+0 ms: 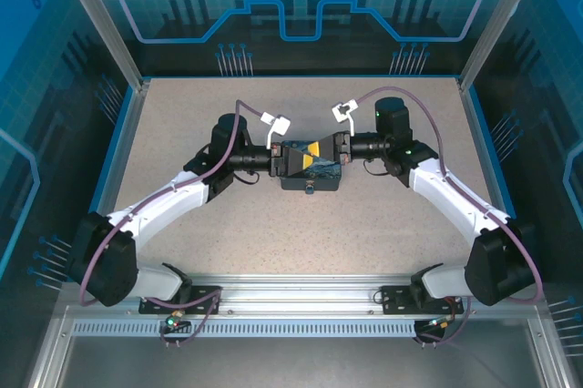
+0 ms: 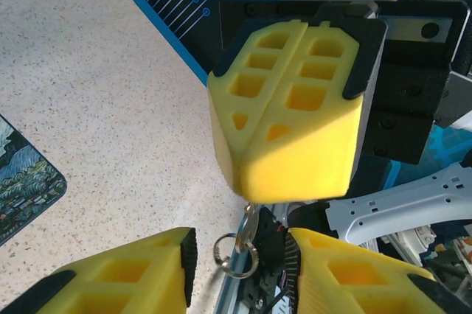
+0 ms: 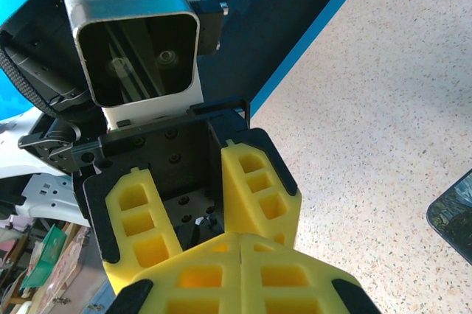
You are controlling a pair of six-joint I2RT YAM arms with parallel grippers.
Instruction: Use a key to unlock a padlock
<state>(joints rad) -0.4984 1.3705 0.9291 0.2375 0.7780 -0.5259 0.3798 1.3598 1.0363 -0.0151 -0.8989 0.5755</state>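
My two grippers meet tip to tip above the painted box [image 1: 311,176]. My right gripper [image 3: 242,249] is shut, and its closed yellow fingers [image 2: 295,137] pinch the small silver key [image 2: 251,227]. The key's ring [image 2: 236,255] hangs below, in the gap of my left gripper [image 2: 240,255]. That gripper is partly open, with its fingers [image 3: 259,181] closing. Only the key's ring sits between them. I cannot tell whether either finger touches it.
The blue-and-yellow night-sky box shows as a corner [image 2: 22,181] at the left wrist view's left edge and as a corner [image 3: 453,214] at the right wrist view's right edge. Speckled beige tabletop [image 1: 182,215] surrounds it, inside blue walls. The metal base rail [image 1: 301,301] runs along the near edge.
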